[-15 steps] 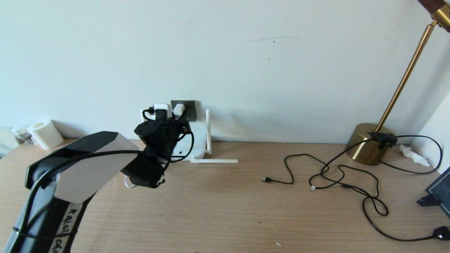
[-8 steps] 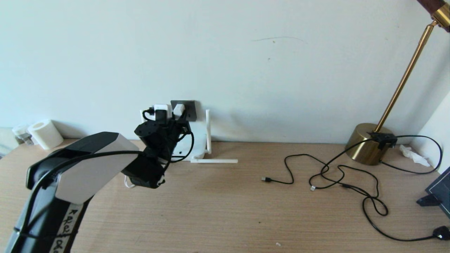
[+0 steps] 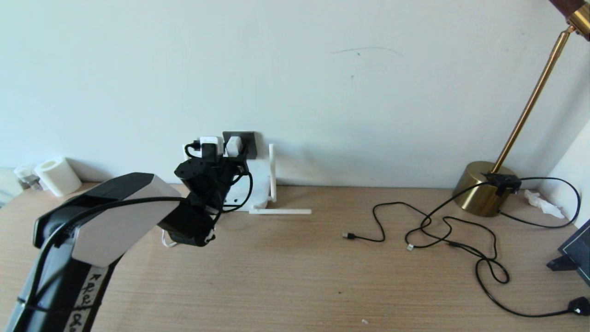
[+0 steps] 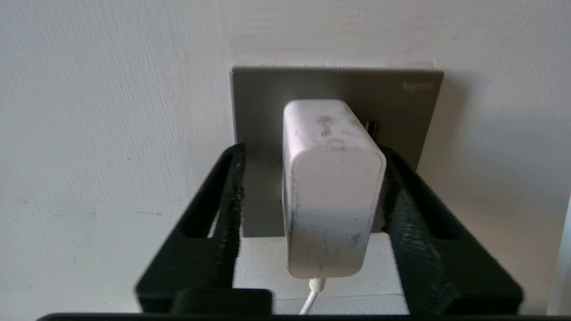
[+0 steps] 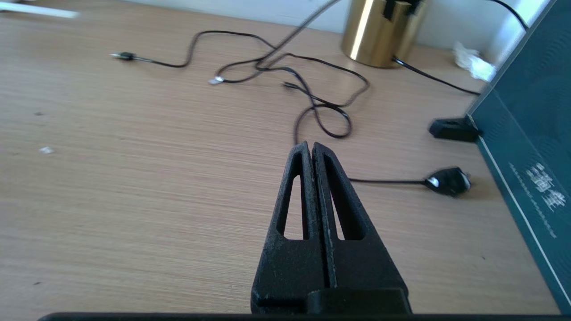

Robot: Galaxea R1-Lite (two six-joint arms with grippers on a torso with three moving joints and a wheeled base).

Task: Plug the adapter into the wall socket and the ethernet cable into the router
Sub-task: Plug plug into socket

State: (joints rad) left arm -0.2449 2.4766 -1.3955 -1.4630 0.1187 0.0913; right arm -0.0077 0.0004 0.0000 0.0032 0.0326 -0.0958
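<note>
The white adapter [image 4: 332, 187] sits pushed into the dark grey wall socket [image 4: 263, 102], its thin white cord hanging below. My left gripper [image 4: 312, 150] is open around it: one finger lies against the adapter's side, the other stands apart with a gap. In the head view the adapter [image 3: 234, 145] shows on the socket [image 3: 248, 138] just past my left gripper [image 3: 229, 159]. The white router [image 3: 260, 186] lies below the socket, partly hidden by the arm. A black cable's power plug [image 3: 578, 305] lies at the far right, beside my right gripper [image 5: 310, 146], which is shut and empty above the table.
Two antennas [image 3: 272, 173] [image 3: 281, 211] show on the router, one upright and one flat on the wood. Thin black cords [image 3: 438, 226] loop near the brass lamp base [image 3: 481, 186]. A dark box [image 5: 526, 133] stands at the right edge. A paper roll [image 3: 57, 175] sits far left.
The left arm has shifted a few pixels to the left. The adapter stays in the socket.
</note>
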